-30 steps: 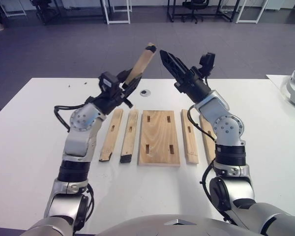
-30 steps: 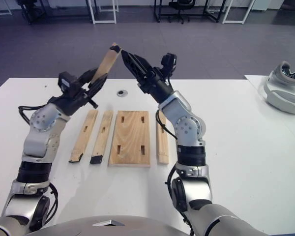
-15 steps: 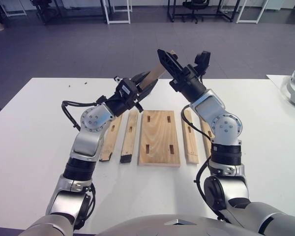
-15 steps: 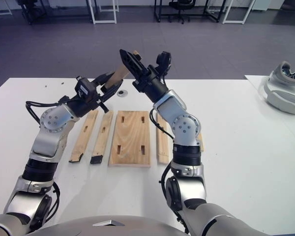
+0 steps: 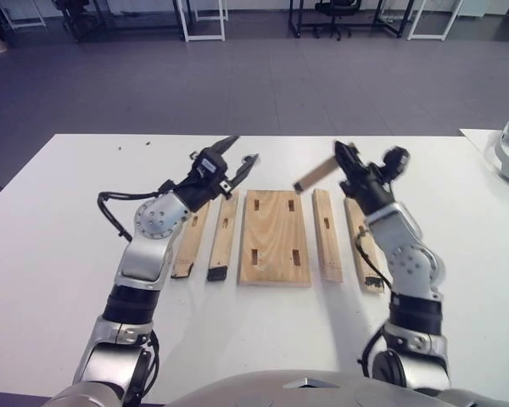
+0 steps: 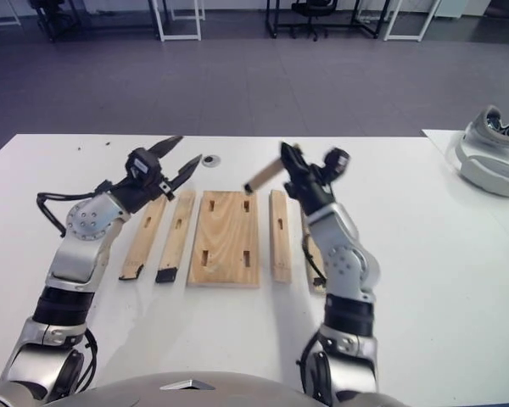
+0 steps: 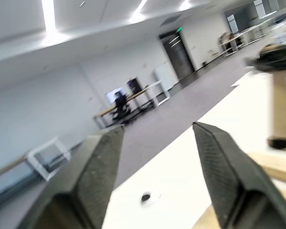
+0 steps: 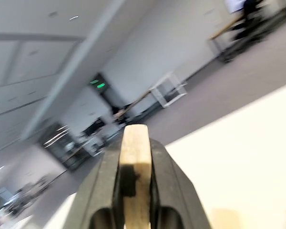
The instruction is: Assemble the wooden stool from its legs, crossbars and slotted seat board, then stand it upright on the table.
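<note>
While the right gripper (image 5: 343,161) clamps a short pale wooden bar (image 5: 314,175) above the flat slotted wooden seat board's (image 5: 274,242) far corner, the left gripper (image 5: 243,148) hangs with fingers spread, near the long wooden slats (image 5: 224,233) on the left.

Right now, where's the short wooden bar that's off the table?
Robot's right side, left eye view: the short wooden bar is clamped in the right tool, raised above the far right corner of the seat board.

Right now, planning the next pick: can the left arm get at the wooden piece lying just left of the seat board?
Probably yes: the left tool hangs open near the far end of the wooden piece, and nothing lies on it.
</note>
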